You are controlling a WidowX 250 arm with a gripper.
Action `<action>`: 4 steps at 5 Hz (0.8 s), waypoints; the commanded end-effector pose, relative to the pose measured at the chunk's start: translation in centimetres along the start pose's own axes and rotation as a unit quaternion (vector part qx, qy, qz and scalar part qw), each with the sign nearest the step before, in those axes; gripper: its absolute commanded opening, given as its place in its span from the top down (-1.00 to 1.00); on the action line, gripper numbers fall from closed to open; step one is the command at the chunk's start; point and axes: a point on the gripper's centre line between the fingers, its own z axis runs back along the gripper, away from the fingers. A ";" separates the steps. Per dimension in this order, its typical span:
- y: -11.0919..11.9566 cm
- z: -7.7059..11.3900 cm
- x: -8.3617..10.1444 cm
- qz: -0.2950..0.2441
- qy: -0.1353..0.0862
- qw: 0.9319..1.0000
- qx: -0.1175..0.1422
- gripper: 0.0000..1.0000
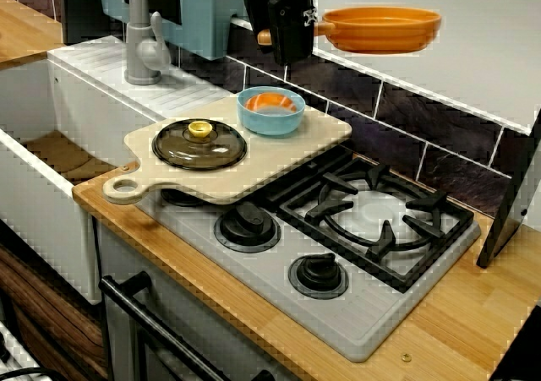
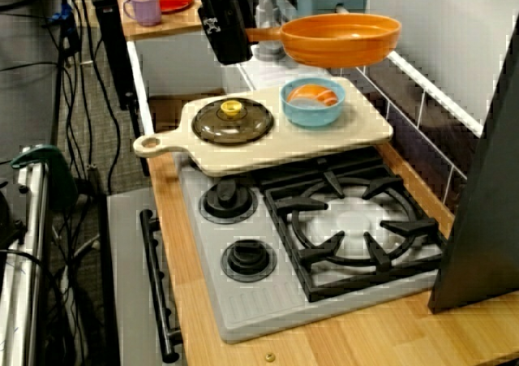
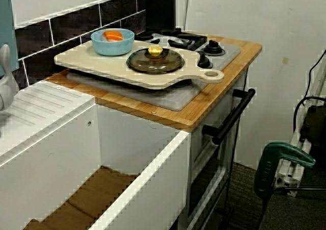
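Pan (image 1: 380,28) is held in the air by its handle, gripper (image 1: 272,36) clamped on it, above board (image 1: 325,132) w/ bowl (image 1: 270,111) & lid (image 1: 199,143).

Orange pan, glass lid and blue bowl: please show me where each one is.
orange pan (image 1: 380,31), view from the stove's front, on its outer wall.
glass lid (image 1: 199,149), same view, on the dark glass near its middle.
blue bowl (image 1: 270,122), same view, on its outer wall.

Orange pan (image 1: 380,29) looks glossy; board (image 1: 321,132) is matt wood, lid (image 1: 182,149) smoky glass.
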 end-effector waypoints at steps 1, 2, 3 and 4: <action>0.0 1.8 0.5 0.002 -0.034 0.999 0.005 1.00; 0.1 2.1 0.4 0.003 -0.035 0.999 0.003 1.00; 0.2 2.2 0.5 0.005 -0.035 0.999 0.003 1.00; 0.2 2.1 0.5 0.005 -0.034 0.999 0.003 1.00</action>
